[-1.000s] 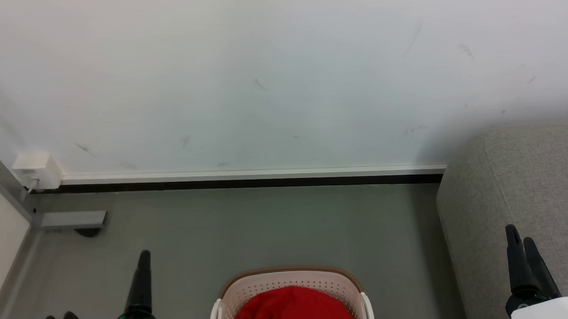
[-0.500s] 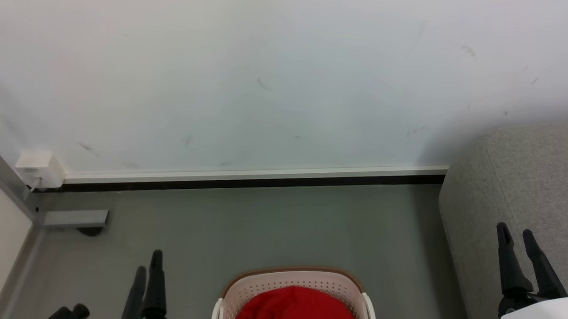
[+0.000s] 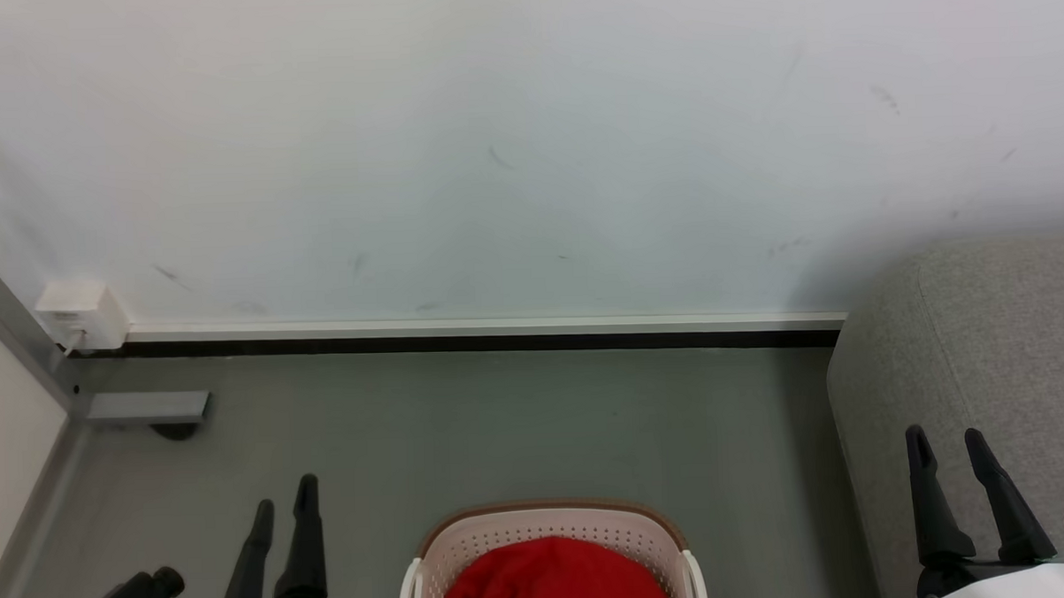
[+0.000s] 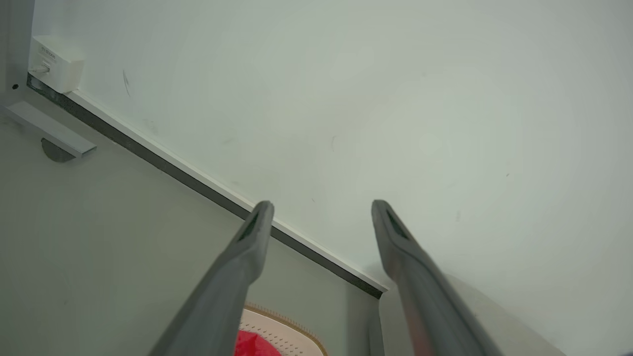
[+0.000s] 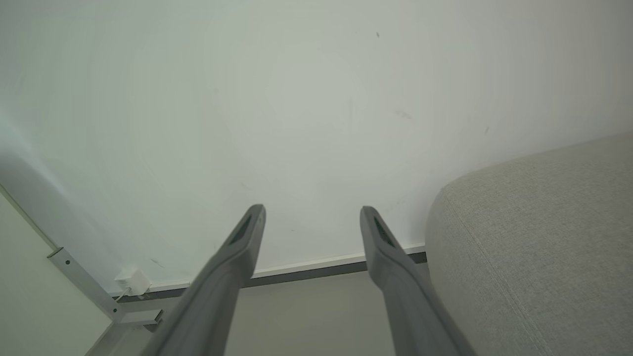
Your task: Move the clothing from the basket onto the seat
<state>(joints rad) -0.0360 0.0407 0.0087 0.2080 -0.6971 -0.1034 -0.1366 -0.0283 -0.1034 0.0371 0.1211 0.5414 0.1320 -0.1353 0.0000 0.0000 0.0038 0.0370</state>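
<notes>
Clothing (image 3: 555, 583) bunched in basket (image 3: 549, 521), cut off below; long axis unclear. Left gripper (image 3: 285, 493) and right gripper (image 3: 944, 433) both spread, holding nothing.

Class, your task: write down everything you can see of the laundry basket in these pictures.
The basket, rounded at its far end, looks like cream-white plastic, with rows of small holes in its wall, a brown rim and white side handles. It stands upright on the grey floor, cut off by the head view's bottom edge. Red clothing lies heaped inside. The left gripper and right gripper are both apart from it, one on each side.
</notes>
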